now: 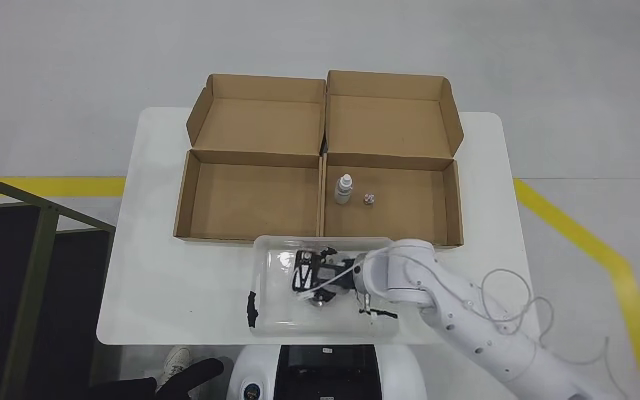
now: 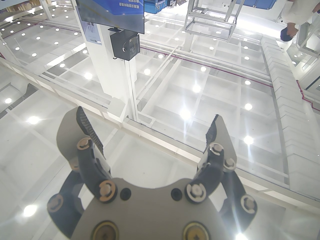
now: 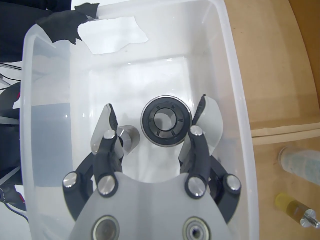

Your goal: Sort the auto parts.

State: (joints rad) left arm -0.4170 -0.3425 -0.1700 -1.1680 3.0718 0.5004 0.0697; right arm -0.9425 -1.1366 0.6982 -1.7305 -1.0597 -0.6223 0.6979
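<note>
Right gripper (image 3: 156,101) sits wide open inside the clear bin (image 3: 232,76) at the near edge of the table (image 1: 180,300) — jaws straddling the bearing (image 3: 150,133), which lies flat on the bin floor. We read that as lined up to pinch its outer rim — not yet closed.

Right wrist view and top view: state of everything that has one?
right gripper: open, fingers flanking the bearing
bearing: flat in clear bin, not gripped
left gripper: open, holding nothing
cardboard boxes: lids open
bottle: upright in a box
clear bin: one end wall broken, taped
</note>
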